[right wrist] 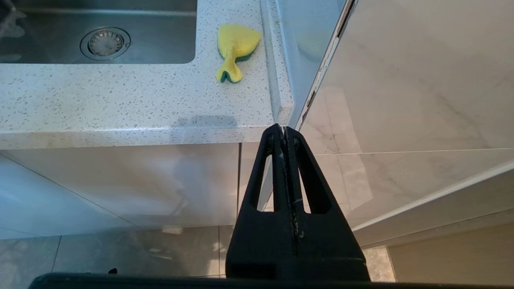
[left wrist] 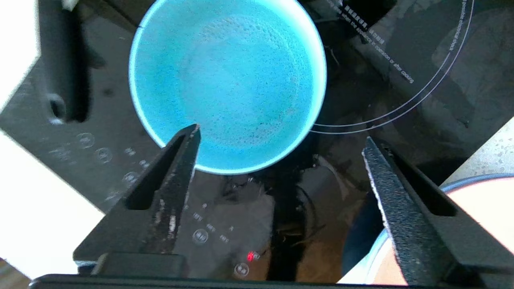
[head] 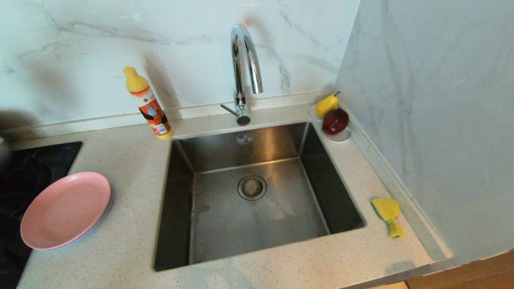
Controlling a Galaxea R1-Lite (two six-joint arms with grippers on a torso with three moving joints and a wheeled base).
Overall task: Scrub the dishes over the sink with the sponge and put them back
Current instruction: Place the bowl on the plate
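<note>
The teal bowl stands upright on the black cooktop. My left gripper hovers just above and beside it, open, with nothing between its fingers; one fingertip overlaps the bowl's rim in the left wrist view. The pink plate lies on the light-blue plate, left of the sink. On the counter right of the sink lies the yellow sponge. My right gripper is shut and empty, parked below the counter's front edge, with the sponge ahead of it.
The chrome tap curves over the back of the sink. An orange bottle stands at the back left. A white saucer with a pear and a red fruit sits in the right corner. A wall bounds the right side.
</note>
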